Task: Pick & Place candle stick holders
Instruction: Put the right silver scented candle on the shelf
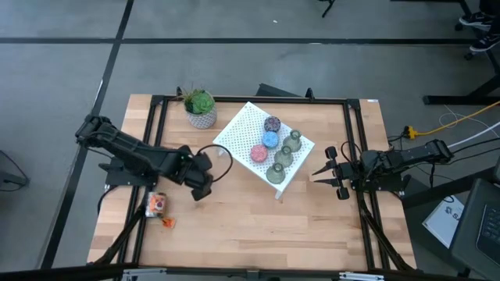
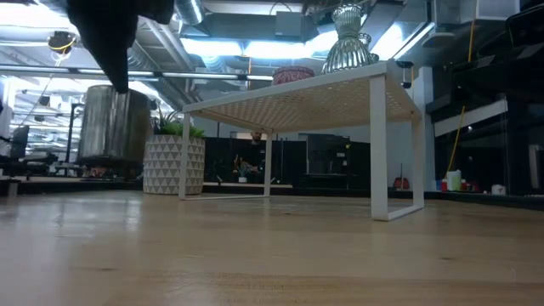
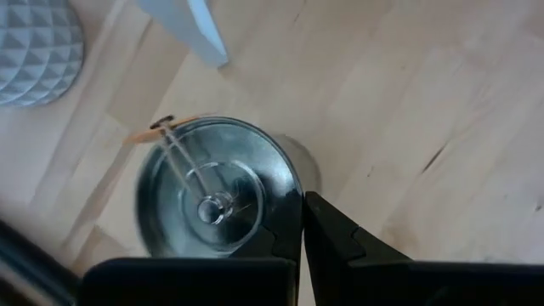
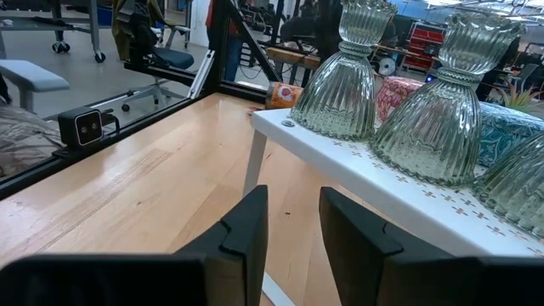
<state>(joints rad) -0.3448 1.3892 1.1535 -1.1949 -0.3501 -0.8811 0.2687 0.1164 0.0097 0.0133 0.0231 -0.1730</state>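
A shiny silver candle stick holder [image 3: 212, 187] hangs over the table's left half, open end up, with my left gripper [image 3: 303, 208] shut on it. In the low view it shows as a silver cylinder [image 2: 115, 127] under the dark gripper. A purple holder [image 1: 272, 123], a blue one [image 1: 270, 140], a pink one [image 1: 258, 153] and three olive-green bell-shaped ones [image 1: 283, 156] stand on the white perforated stand [image 1: 238, 129]. My right gripper [image 4: 293, 221] waits open at the table's right edge, level, pointing at the stand, with nothing between its fingers. My left gripper pinches the silver holder's rim [image 3: 287, 183] on one side, one finger inside the cup and one outside. The fingers come from above, slanting down. The holder hangs upright below them, clear of the table.
A green potted plant in a white pot [image 1: 201, 109] stands at the far left, behind the held holder. A small orange-and-white thing [image 1: 156, 204] and an orange scrap [image 1: 168, 222] lie near the left front. Bare wood lies in front of the stand [image 1: 258, 226].
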